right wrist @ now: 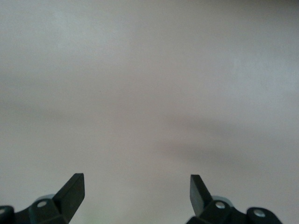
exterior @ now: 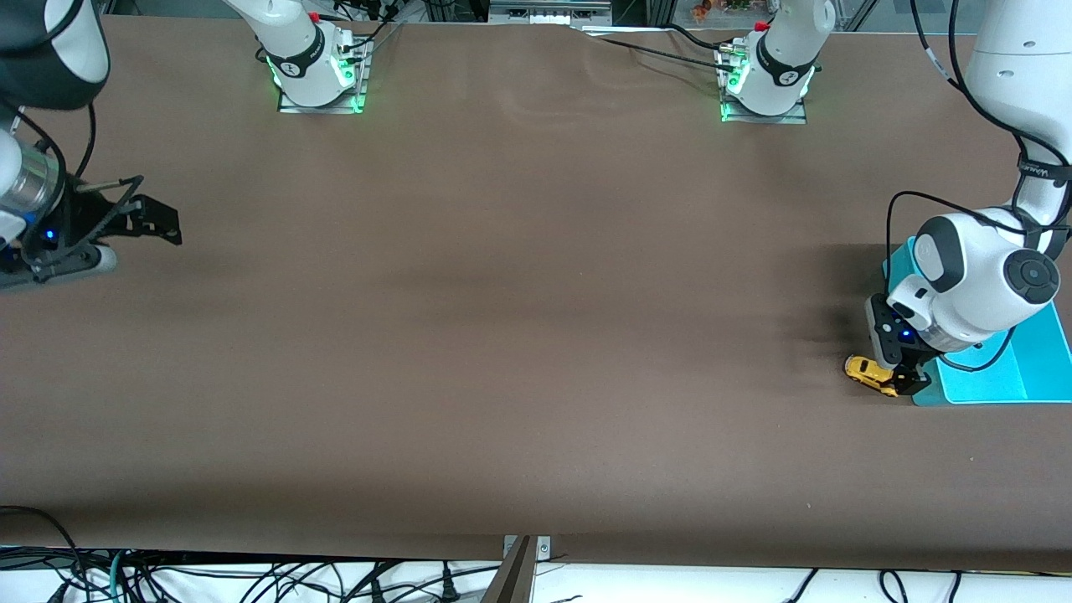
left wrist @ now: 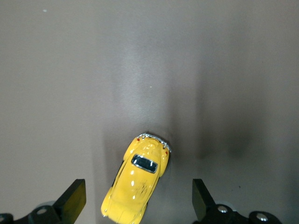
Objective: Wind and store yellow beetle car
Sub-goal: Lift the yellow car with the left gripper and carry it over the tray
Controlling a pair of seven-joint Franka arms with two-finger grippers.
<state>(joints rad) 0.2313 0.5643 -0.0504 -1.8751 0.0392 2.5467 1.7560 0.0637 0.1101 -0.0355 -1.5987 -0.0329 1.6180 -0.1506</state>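
Note:
The yellow beetle car (exterior: pixel 866 371) (left wrist: pixel 138 179) stands on the brown table at the left arm's end, beside the cyan bin (exterior: pixel 1017 368). My left gripper (exterior: pixel 903 378) (left wrist: pixel 138 198) is open and above the car, a finger on each side of it with a clear gap, neither touching. The car lies slanted between the fingers. My right gripper (exterior: pixel 146 224) (right wrist: pixel 137 187) waits open over bare table at the right arm's end, with nothing between its fingers.
The left arm's wrist covers part of the cyan bin, so its inside is mostly hidden. The two arm bases (exterior: pixel 316 63) (exterior: pixel 766 75) stand along the table's edge farthest from the front camera. Cables hang below the near edge (exterior: pixel 251 578).

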